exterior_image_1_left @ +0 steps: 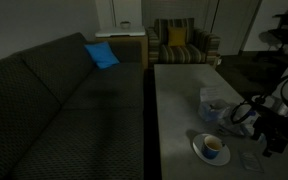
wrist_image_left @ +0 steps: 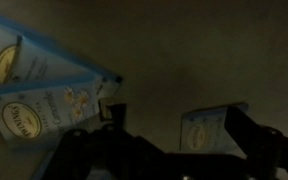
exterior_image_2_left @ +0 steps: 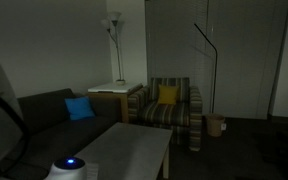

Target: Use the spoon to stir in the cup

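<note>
Here, in an exterior view, the long grey desk runs from the near edge of the picture towards the striped armchair at 12 o'clock. Its left long edge lies just beside the dark sofa, with only a narrow gap between them. The far half of the desk top is bare, so the open room lies towards 12 o'clock. The near right corner is crowded.

The cup stands upright on a white saucer close to the near edge of the desk. A pale blue box sits at 12 o'clock from the cup, near it but apart.

The fingers hang at the right edge of the desk, at about 3 o'clock from the cup and clear of it, with bare desk between. They hold nothing.

In the wrist view the fingers stand apart, and plain desk surface shows between them. Pale blue tea packets lie flat at 10 o'clock, and one more packet lies just beside the other finger. The cup does not show in this view.
</note>
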Robot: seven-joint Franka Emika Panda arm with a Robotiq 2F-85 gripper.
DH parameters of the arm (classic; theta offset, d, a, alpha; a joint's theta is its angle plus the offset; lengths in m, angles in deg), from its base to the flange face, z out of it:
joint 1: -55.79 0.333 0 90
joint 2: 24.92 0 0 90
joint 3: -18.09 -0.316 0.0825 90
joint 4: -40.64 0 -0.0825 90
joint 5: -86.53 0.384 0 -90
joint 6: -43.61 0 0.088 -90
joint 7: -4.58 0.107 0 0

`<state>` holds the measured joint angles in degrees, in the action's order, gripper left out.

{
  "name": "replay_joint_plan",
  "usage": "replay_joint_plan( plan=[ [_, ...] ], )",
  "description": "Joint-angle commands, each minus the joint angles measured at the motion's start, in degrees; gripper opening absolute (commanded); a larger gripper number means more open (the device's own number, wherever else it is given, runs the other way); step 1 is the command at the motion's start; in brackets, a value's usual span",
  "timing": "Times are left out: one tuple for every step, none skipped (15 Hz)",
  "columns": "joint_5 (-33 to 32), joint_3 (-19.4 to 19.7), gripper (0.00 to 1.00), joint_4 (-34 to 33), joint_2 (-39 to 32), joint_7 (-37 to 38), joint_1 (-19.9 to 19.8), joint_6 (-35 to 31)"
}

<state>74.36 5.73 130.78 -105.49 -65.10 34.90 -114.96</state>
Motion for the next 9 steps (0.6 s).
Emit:
replay_joint_plan(
  plan=[
    [0.33, 1.91, 1.00, -10.12, -5.11, -2.11, 3.68, 8.21],
    [0.51, 1.93, 1.00, -12.28, -6.30, -2.71, 4.27, 9.84],
    [0.79, 1.94, 1.00, -14.18, -6.86, -3.02, 4.79, 11.95],
    [0.98, 1.94, 1.00, -15.78, -7.34, -3.52, 5.23, 13.76],
    [1.04, 2.01, 1.00, -15.20, -6.45, -3.73, 5.56, 14.44],
    [1.45, 2.30, 1.00, -11.78, -3.43, -3.75, 5.67, 14.49],
    [1.61, 2.43, 1.00, -12.01, -3.56, -3.77, 6.00, 14.37],
    [1.71, 2.77, 1.00, -12.02, -3.56, -3.22, 6.62, 14.11],
    [1.87, 2.95, 1.00, -12.36, -3.57, -2.56, 7.15, 14.72]
  ],
)
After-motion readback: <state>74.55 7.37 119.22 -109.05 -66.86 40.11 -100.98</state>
